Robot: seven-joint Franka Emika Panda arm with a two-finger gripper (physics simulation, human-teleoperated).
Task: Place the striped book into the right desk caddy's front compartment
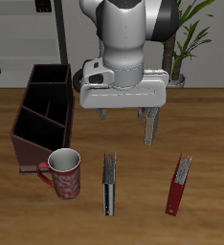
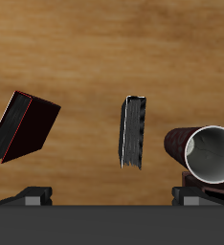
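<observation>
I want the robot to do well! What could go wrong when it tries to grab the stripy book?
The striped book stands thin on the table, close to the mug, so a finger could bump the mug or tip the book over. The red book stands nearby too, and the open gripper might go down on the wrong one. Later, the right desk caddy sits just behind the mug, so the carried book could clip the mug's rim.

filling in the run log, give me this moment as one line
phase: approach | gripper: open, empty, above table | striped book: upright on table, untouched | right desk caddy: front compartment empty | mug: beside caddy
</observation>
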